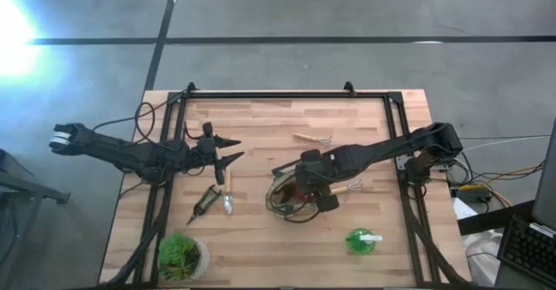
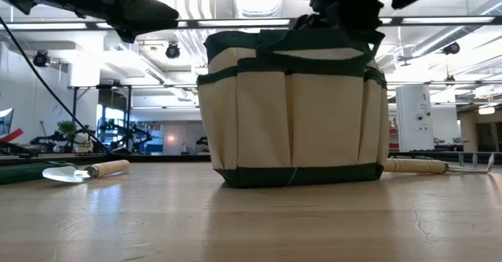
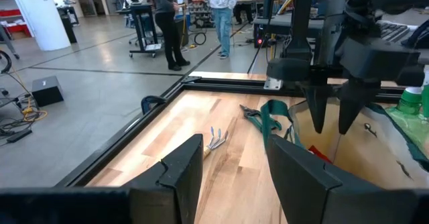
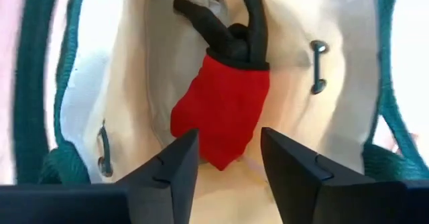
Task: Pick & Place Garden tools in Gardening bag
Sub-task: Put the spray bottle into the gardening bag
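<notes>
The cream gardening bag (image 1: pixel 287 201) with dark green trim stands upright on its base mid-table, also in the low view (image 2: pixel 294 113). A red item with dark handles (image 4: pixel 224 110) lies inside it. My right gripper (image 4: pixel 224 163) hangs open and empty over the bag's mouth, its fingers pointing down above the red item. My left gripper (image 1: pixel 233 149) is open and empty, above the table left of the bag. A wooden-handled trowel (image 1: pixel 228 201) and dark pruners (image 1: pixel 206 201) lie flat below it. One rake fork (image 1: pixel 313 139) lies toward the far side, another (image 1: pixel 347 187) beside the bag. The green spray bottle (image 1: pixel 360 240) stands near the front.
A leafy plant in a pale pot (image 1: pixel 181 255) stands at the near left corner. A dark frame (image 1: pixel 287 95) runs along the table's far and side edges. People stand in the room beyond the table (image 3: pixel 221 9). Bare wood lies between the bag and the far rail.
</notes>
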Robot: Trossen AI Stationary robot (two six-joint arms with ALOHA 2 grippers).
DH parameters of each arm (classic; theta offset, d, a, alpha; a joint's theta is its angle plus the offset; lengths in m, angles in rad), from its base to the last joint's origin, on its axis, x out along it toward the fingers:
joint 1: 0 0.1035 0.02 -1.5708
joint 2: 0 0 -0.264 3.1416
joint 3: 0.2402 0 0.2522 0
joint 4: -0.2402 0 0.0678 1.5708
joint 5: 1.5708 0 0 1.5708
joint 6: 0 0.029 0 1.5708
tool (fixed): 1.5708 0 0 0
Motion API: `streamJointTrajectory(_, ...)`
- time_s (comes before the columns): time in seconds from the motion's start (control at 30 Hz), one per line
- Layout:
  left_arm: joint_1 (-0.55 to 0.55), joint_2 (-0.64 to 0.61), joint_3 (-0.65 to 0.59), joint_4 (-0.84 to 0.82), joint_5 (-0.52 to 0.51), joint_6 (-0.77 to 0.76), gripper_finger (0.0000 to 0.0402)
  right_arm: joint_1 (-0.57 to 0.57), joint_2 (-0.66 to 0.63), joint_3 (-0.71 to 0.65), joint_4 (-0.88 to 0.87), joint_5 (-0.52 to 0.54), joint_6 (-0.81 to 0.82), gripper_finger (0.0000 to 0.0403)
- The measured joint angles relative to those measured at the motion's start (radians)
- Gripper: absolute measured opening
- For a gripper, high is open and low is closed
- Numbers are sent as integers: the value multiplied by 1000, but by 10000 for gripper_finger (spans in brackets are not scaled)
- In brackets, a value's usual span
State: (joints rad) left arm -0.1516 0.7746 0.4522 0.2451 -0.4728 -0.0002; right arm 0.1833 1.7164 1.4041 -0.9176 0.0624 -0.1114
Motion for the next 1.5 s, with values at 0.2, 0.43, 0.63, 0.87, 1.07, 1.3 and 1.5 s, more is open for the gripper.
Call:
streamJointTrajectory(0.2,0,0,0,0,0,0,168,0,-1,85,-119,0,1,173)
streamJointTrajectory(0.43,0,0,0,-2,0,0,168,0,-4,193,-304,-10,86,162)
streamJointTrajectory(0.63,0,0,0,-9,0,0,168,14,-8,255,-496,-99,227,143)
streamJointTrajectory(0.87,0,0,0,-10,0,0,168,98,-64,255,-558,-204,413,139)
streamJointTrajectory(1.07,0,0,0,-10,0,2,168,204,-149,223,-523,-203,611,152)
streamJointTrajectory(1.3,0,0,0,12,-50,22,168,343,-230,176,-438,-135,848,156)
streamJointTrajectory(1.5,0,-1,1,38,-97,65,168,456,-234,157,-427,-13,1008,148)
